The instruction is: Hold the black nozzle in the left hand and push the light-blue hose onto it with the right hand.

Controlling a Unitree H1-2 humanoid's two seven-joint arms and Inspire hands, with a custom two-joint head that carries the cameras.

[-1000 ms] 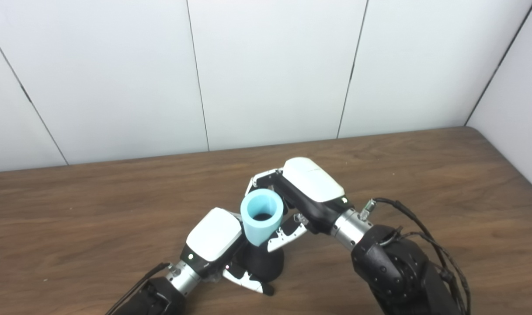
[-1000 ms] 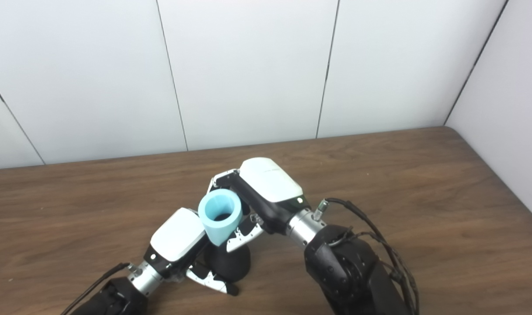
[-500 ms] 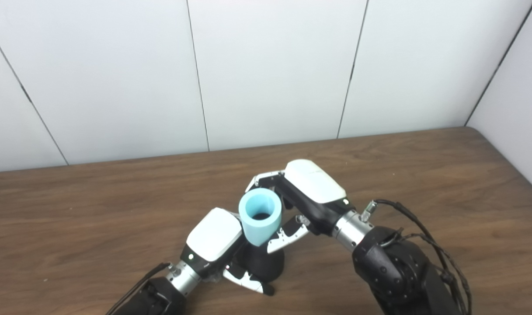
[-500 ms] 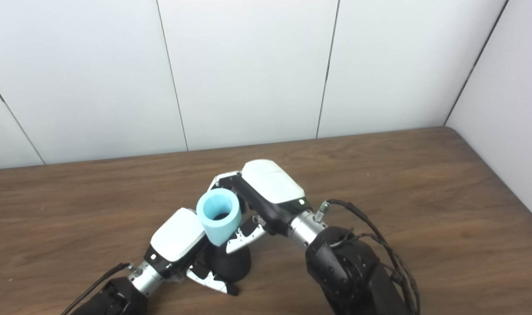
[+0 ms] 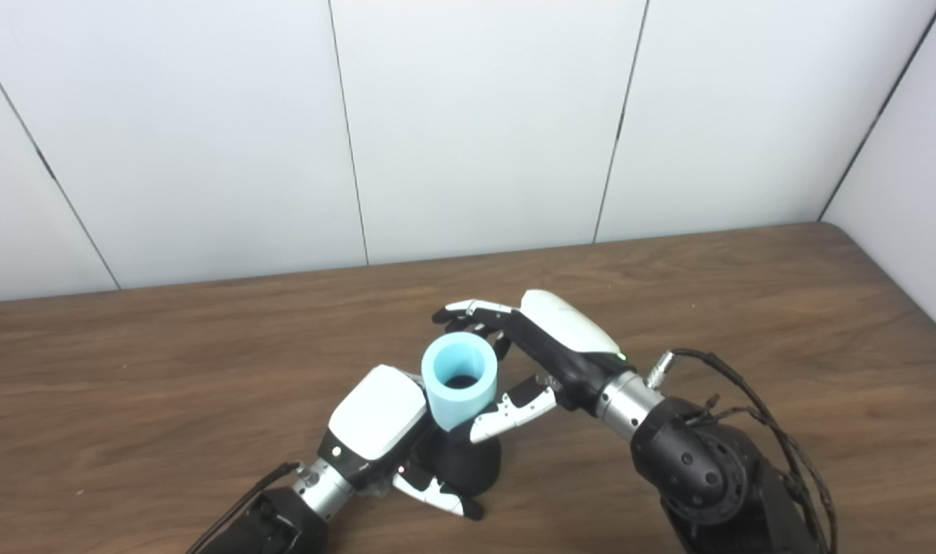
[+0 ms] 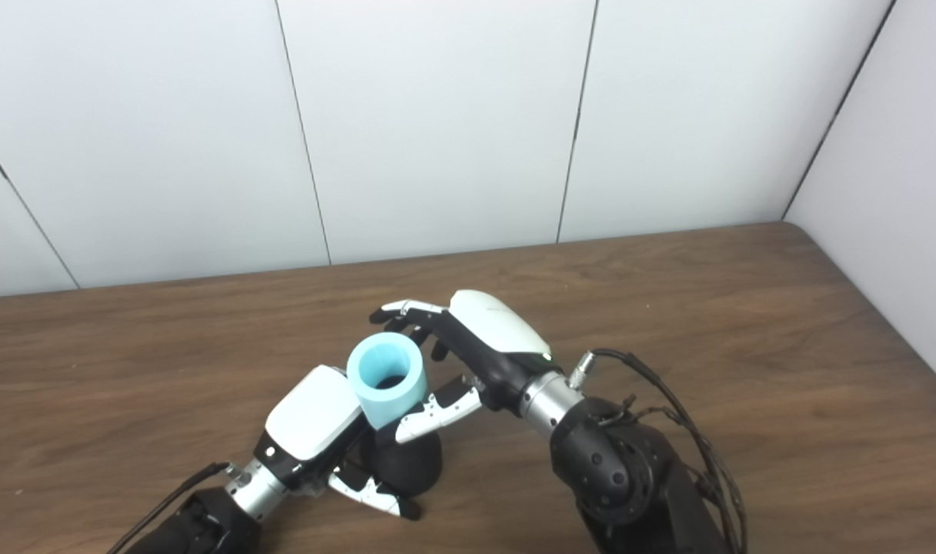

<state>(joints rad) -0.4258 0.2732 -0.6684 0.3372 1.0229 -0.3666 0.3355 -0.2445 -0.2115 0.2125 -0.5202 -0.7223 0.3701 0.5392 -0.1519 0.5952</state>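
Note:
The black nozzle (image 5: 469, 466) stands on the wooden table (image 5: 129, 385) with its wide base down. My left hand (image 5: 378, 419) is shut on its left side. The light-blue hose (image 5: 460, 380), a short open tube, sits upright on the nozzle's top and leans slightly left. My right hand (image 5: 548, 345) is just right of the hose, open. Its fingers (image 5: 468, 311) stretch out behind the tube's rim, apart from it. Its thumb (image 5: 510, 408) lies low by the hose's right side. The nozzle's tip is hidden inside the hose.
White panelled walls close the table at the back and on the right (image 5: 906, 177). A black cable (image 5: 733, 385) loops off my right wrist over the table. Bare wood (image 6: 783, 323) lies to the right and to the left (image 6: 114, 369) of my hands.
My right hand has let go of the hose: its fingers have straightened and the hand has flattened and lowered. The hose stays on the nozzle. My left hand has not moved.

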